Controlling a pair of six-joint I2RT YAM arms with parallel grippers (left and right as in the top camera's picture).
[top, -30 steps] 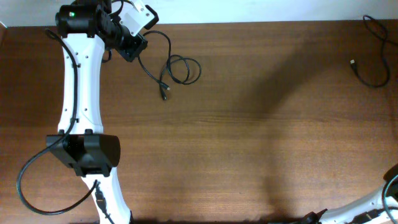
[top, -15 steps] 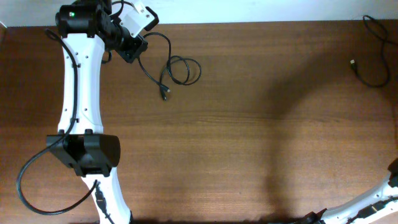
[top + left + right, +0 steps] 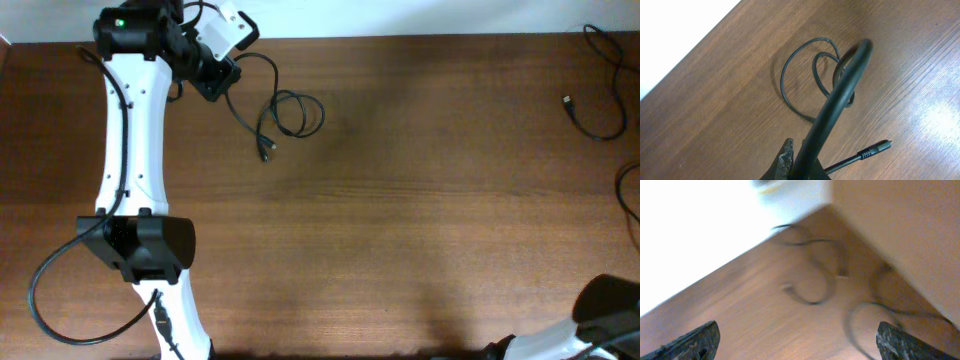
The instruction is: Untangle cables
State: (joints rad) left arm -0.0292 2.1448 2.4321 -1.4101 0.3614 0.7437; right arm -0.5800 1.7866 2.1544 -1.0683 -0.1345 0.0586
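Gripping one cable (image 3: 842, 90) in my left pincer (image 3: 213, 78), coils lying just ahead on counter (image 3: 400, 200). Right pincer (image 3: 800, 340) wide open, empty; second cable (image 3: 600, 95) ahead of it. Cables apart, I judge; coils not yet straightened.

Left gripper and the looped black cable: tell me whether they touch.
Touching. The left wrist view shows the cable running up from between the shut jaws of the left gripper, pinched there with no gap.

black cables (image 3: 321, 114) on wooden table (image 3: 400, 220)
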